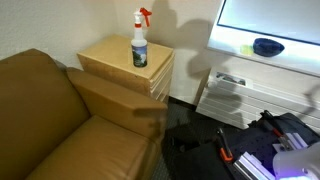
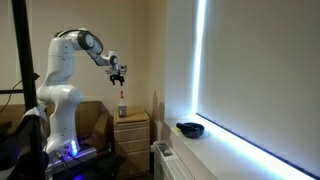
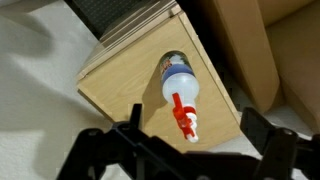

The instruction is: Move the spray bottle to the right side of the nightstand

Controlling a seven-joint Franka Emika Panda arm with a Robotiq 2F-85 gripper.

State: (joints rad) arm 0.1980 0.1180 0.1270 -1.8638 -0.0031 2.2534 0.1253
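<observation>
The spray bottle (image 1: 139, 47) stands upright on the light tan nightstand (image 1: 115, 62), near its front edge in this exterior view. It has a whitish body, a dark label band and a red-and-white sprayer head. In an exterior view my gripper (image 2: 119, 76) hangs in the air directly above the bottle (image 2: 122, 104) and clear of it, over the nightstand (image 2: 133, 128). The wrist view looks straight down on the bottle (image 3: 180, 84) and the nightstand top (image 3: 120, 85). My gripper (image 3: 194, 128) is open and empty, its fingers above the sprayer head.
A brown leather sofa (image 1: 50, 120) stands against the nightstand. A white low unit (image 1: 235, 95) sits under the window sill, which holds a dark bowl (image 1: 267, 46). Cables and tools (image 1: 250, 145) lie on the dark table under the robot.
</observation>
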